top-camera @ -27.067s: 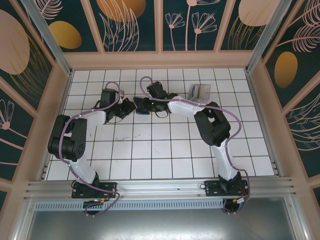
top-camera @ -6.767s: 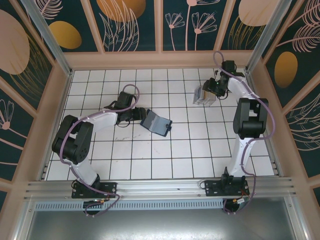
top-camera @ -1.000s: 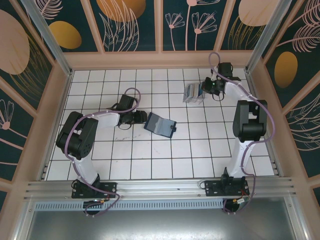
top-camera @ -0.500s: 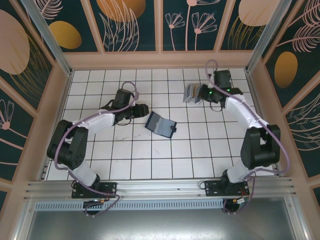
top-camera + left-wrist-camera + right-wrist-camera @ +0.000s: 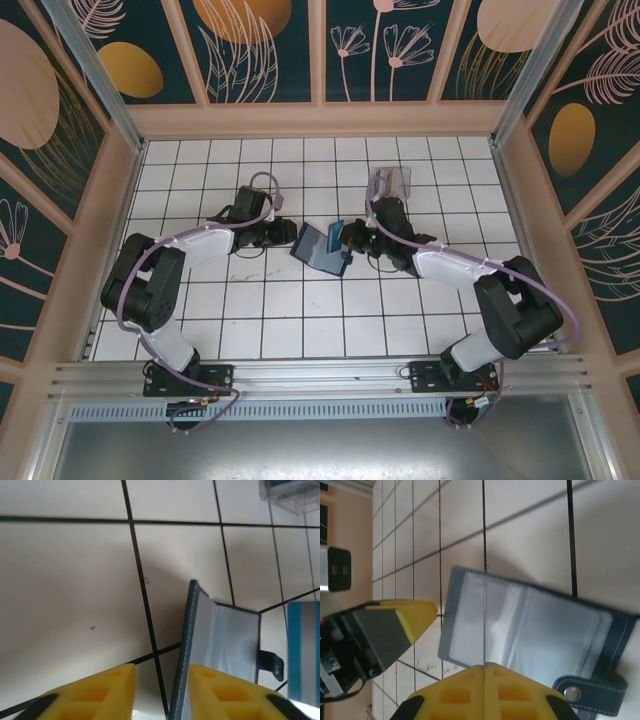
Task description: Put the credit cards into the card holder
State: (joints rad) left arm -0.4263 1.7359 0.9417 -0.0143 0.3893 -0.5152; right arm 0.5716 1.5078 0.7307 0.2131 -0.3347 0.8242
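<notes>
A robot test cell: white gridded table (image 5: 300,320) boxed in by floral-printed wall panels (image 5: 255,50) and aluminium rails (image 5: 320,372)

White-and-black arms (image 5: 200,241), purple cables (image 5: 262,180), yellow pincer fingers (image 5: 95,692)

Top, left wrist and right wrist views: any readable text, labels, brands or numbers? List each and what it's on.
No readable text anywhere.
card holder: plain navy, clear pockets, no print.
snap: bare metal, no marking legible.
card in the right hand: blue and pale stripes, no characters visible.
clear tray: contents too blurred to read.
</notes>
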